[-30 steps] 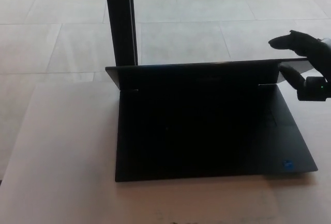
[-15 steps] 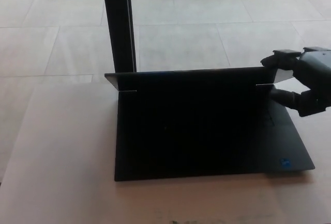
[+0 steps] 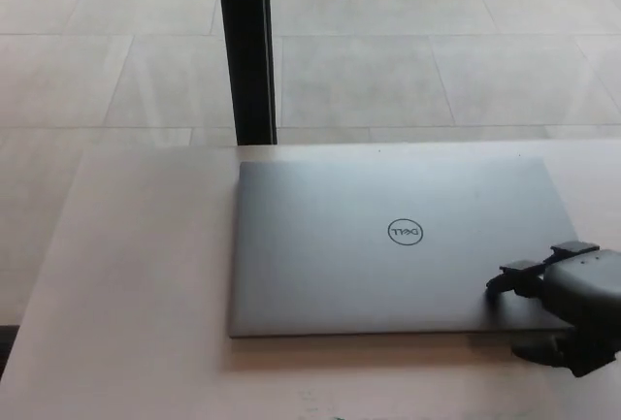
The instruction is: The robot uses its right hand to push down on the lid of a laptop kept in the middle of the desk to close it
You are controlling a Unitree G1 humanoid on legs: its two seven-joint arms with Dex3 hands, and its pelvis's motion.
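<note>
Laptop (image 3: 403,245) shut flat, silver lid up, mid-desk | right hand (image 3: 563,308) at its near right corner, fingers (image 3: 519,273) resting on the lid, grasping nothing | desk (image 3: 136,284) pale | black post (image 3: 247,47) beyond far edge | tiled floor (image 3: 437,61) behind

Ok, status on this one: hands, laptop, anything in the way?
Right hand resting on lid's near right corner, holding nothing. Left hand not in view. Laptop lid fully down, closed, flat on desk. Nothing in the way.
</note>
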